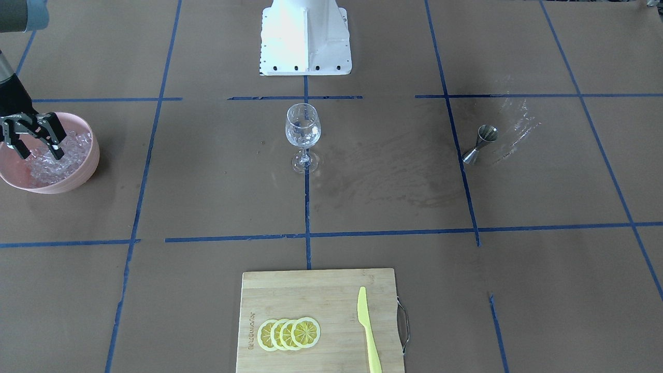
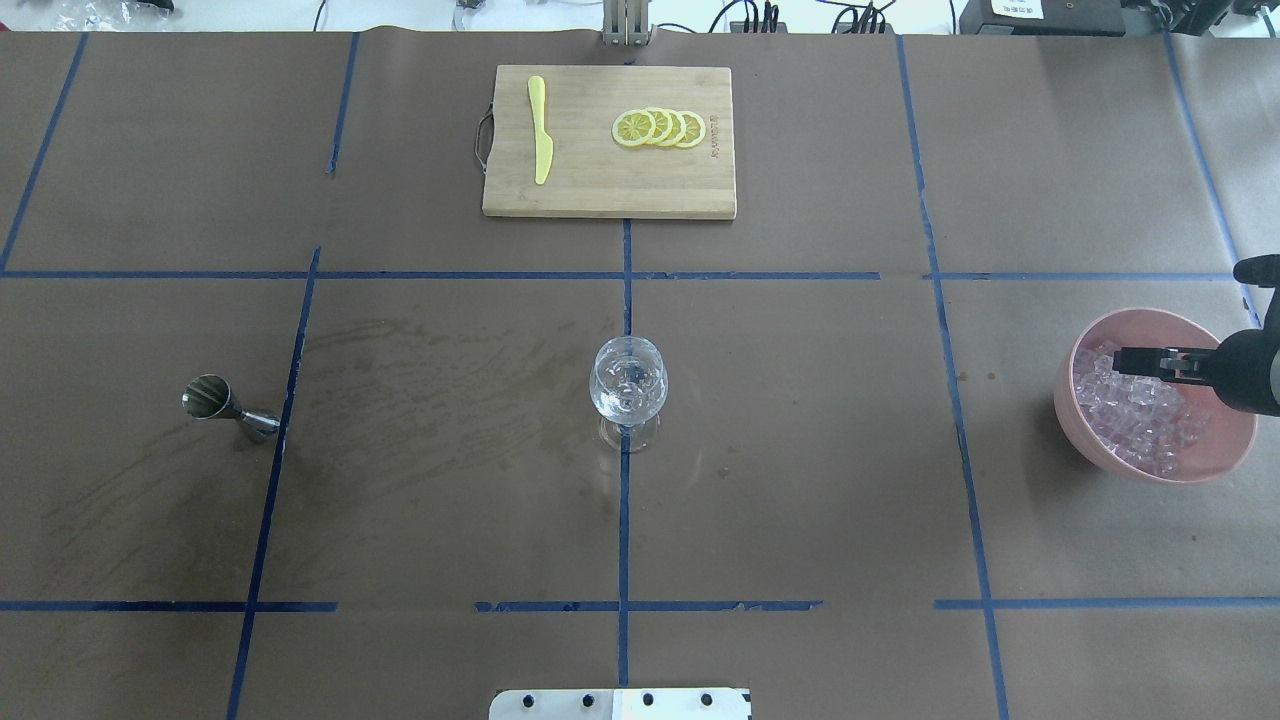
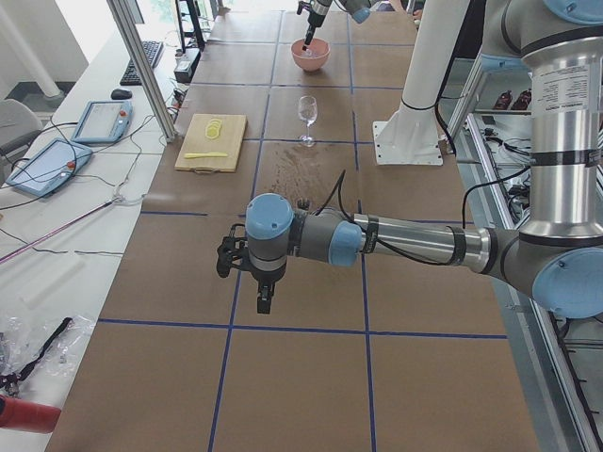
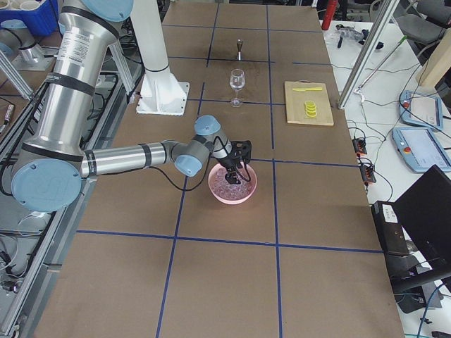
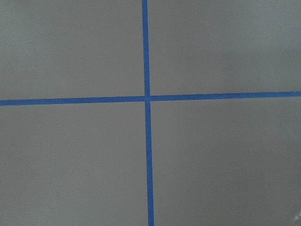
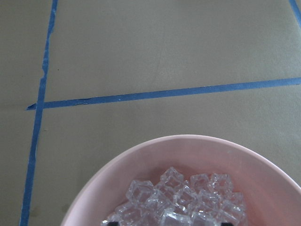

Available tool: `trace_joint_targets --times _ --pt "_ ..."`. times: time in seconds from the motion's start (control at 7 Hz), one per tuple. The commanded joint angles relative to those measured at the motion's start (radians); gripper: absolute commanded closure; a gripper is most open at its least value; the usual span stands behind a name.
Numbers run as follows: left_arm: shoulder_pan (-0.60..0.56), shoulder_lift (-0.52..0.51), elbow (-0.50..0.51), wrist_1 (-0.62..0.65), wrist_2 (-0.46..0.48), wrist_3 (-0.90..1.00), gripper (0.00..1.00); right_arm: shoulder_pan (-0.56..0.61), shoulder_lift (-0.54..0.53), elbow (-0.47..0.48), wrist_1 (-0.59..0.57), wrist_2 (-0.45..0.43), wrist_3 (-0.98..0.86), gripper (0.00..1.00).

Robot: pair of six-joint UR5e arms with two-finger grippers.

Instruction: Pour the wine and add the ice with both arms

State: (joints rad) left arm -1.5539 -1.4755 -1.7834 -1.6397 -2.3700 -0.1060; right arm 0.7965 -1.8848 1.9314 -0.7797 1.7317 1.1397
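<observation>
1. Front view: the right gripper hangs over the bowl, well off to one side of the glass. Its fingers are spread and their tips are above the ice, set to pinch a cube, I'd say.
2. Overhead: the glass stands upright on the table, central so both arms can reach it. Whether it holds anything, I can't tell.
3. Left side view: the left gripper hovers over the table, far from the glass and seemingly waiting. Open or closed, I can't tell.
4. Right wrist: the ice is heaped directly below.
</observation>
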Motion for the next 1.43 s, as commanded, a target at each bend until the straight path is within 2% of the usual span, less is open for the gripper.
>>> trace_joint_targets --times 0.0,0.57,0.71,0.86,1.0,1.29 --pt "0.0 -0.003 -0.001 -0.002 0.0 0.0 0.0 -0.059 -0.04 -0.005 0.042 -0.083 0.063 0.36" --pt "0.0 -0.003 0.002 -0.002 -0.005 0.0 0.0 -0.095 -0.042 -0.023 0.043 -0.126 0.068 0.43" --pt "0.0 -0.003 0.004 -0.002 -0.005 0.0 0.0 -0.099 -0.042 -0.023 0.043 -0.126 0.068 0.54" --pt "0.0 -0.003 0.005 -0.002 -0.005 0.0 0.0 -0.099 -0.04 -0.023 0.043 -0.126 0.066 0.83" --pt "0.0 -0.003 0.005 -0.002 -0.005 0.0 0.0 -0.1 -0.037 -0.02 0.043 -0.124 0.058 1.0" --pt "0.0 -0.003 0.007 -0.002 -0.005 0.0 0.0 -0.094 -0.033 0.026 0.039 -0.11 0.022 1.0"
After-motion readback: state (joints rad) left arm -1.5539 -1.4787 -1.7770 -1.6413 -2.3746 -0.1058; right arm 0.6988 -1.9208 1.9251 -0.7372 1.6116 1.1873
